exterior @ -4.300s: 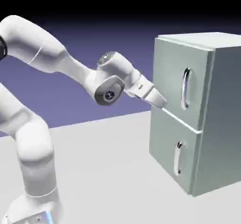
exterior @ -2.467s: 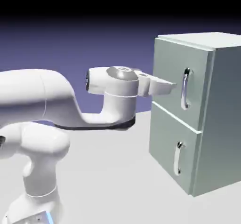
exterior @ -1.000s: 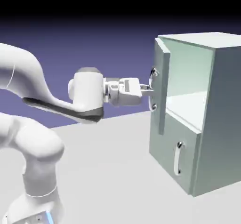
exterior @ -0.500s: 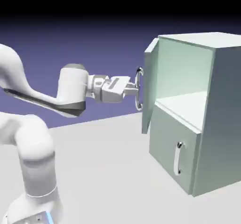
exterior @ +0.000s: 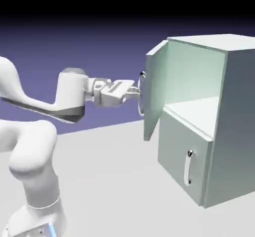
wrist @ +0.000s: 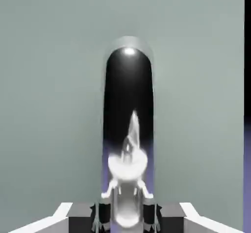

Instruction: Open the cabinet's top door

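The pale grey-green cabinet [exterior: 219, 126] stands at the exterior view's right. Its top door [exterior: 153, 94] is swung out to the left, showing the bare upper compartment and its shelf. My gripper [exterior: 134, 90] reaches level from the left and is shut on the top door's curved silver handle [exterior: 142, 92]. In the hand view the handle [wrist: 128, 129] fills the middle as a tall mirror-like bar between the grey fingertips [wrist: 83, 212], with the door panel [wrist: 54, 80] behind it.
The smaller lower door [exterior: 182, 161] stays shut, its short silver handle [exterior: 188, 167] facing out. My white arm [exterior: 30, 146] rises at the lower left. The grey table [exterior: 114, 191] stretches in front of the cabinet.
The top door, closed at first, has swung open wider to the left. My gripper came to the handle, closed on it and drew back leftward with it.
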Controlling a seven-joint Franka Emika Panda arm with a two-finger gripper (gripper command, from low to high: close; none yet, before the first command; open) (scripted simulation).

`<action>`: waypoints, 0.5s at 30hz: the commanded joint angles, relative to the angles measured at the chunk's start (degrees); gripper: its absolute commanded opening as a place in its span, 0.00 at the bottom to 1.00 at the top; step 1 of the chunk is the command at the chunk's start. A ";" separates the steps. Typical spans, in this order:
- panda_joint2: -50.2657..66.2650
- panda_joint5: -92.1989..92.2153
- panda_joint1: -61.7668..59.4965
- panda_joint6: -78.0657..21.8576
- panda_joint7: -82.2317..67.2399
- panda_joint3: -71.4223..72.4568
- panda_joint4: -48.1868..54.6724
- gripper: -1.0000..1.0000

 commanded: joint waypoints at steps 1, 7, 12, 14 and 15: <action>-0.09 3.13 1.16 -2.10 -1.30 1.06 0.02 0.00; 1.06 17.55 6.75 -16.53 -6.54 9.29 2.53 0.00; 4.04 27.66 7.14 -28.99 -8.33 17.70 8.06 0.00; 5.48 31.25 5.99 -33.97 -8.72 21.27 11.13 0.00; 6.24 32.90 5.16 -36.46 -8.85 23.06 12.83 0.00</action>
